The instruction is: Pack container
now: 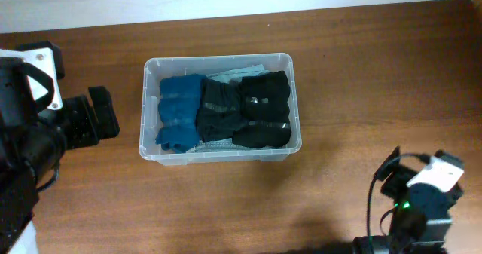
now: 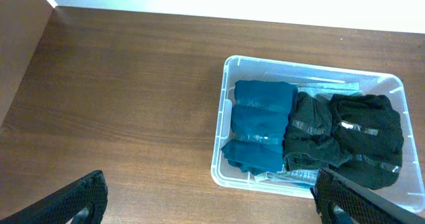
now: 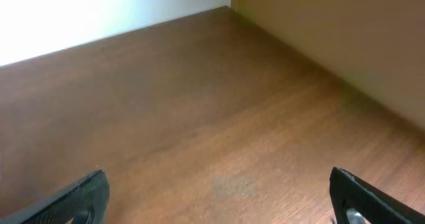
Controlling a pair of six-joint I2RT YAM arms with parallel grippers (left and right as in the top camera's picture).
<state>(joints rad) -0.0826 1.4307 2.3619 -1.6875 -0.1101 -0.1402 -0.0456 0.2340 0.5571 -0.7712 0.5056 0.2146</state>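
The clear plastic container sits mid-table. It holds a folded blue garment, a dark grey one and a black one side by side. The left wrist view shows the container with the blue garment, the grey one and the black one. My left gripper is open and empty, back from the container's left side. My right gripper is open and empty over bare table at the front right, far from the container.
The left arm stands at the table's left edge, the right arm at the front right corner. A pale wall rises along the table's side in the right wrist view.
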